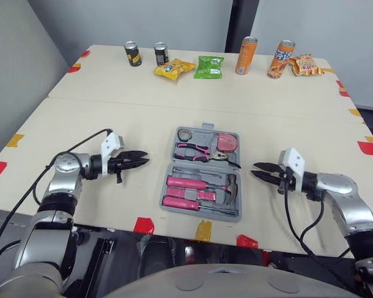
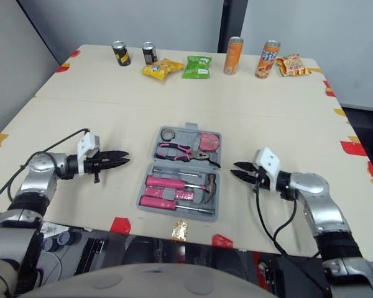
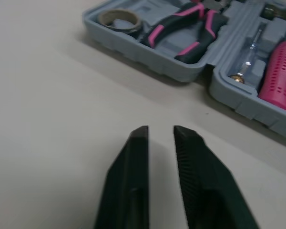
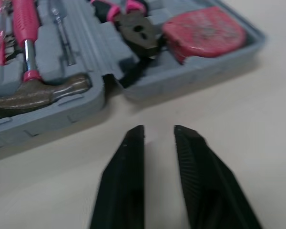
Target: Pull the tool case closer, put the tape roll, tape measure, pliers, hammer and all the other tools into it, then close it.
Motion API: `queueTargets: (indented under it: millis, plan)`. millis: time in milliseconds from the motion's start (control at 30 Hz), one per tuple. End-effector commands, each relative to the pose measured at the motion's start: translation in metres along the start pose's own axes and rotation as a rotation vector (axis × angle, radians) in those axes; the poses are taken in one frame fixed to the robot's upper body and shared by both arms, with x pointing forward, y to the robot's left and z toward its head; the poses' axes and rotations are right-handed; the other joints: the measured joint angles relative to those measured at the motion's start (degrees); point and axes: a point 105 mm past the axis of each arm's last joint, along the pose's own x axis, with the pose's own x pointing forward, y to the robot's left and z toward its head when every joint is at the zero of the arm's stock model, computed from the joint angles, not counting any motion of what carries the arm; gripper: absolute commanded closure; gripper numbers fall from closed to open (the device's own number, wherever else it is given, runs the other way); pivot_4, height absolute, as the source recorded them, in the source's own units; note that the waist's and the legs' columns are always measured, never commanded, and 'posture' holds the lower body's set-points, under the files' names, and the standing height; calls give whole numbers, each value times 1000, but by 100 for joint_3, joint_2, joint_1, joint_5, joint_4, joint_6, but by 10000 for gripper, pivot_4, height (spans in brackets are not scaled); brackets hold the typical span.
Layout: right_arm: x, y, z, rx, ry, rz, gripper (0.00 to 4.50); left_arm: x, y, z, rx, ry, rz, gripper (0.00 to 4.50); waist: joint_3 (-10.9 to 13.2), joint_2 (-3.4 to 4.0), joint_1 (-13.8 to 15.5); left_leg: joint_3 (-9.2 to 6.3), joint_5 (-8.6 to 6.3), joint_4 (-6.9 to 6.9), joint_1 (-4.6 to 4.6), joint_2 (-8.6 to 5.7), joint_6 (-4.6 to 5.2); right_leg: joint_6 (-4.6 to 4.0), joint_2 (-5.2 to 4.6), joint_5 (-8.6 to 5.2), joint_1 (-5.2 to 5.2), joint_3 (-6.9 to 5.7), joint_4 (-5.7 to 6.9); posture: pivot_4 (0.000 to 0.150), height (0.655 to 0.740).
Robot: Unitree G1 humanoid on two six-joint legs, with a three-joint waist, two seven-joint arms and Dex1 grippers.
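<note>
Left wrist view puts the open tool case just ahead of your left gripper; the right gripper faces its other side. Both pincers stand narrowly apart, empty. Expect stiff, slippery plastic, hefty when loaded: grip one half's rim.

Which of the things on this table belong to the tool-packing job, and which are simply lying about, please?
Job: tool case, open, holding tape roll, pliers, tape measure, hammer.

Lying about, at the far side: two dark cans, yellow snack bag, green snack bag, two orange cans, red snack bag.
</note>
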Motion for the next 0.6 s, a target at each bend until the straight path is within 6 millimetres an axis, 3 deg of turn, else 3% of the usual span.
queueTargets:
  millis: [33,200,600]
  plan:
    - [4,1,-1,-30,28,40,44744,12,-3,2,61,38,-75,44870,0,0,26,0,0,0,-1,0,0,-1,0,-1,0,-1,0,1500,7400]
    - [12,1,-1,-54,54,71,44744,33,-6,4,82,41,-132,44870,0,-1,84,8,0,2,-5,1,0,-4,-1,-2,-1,1,0,1500,7400]
    - [17,6,3,-56,40,103,44744,49,-6,3,82,58,-145,44870,0,-1,127,10,-1,5,-5,4,-1,-5,0,-3,-1,1,4,1500,7400]
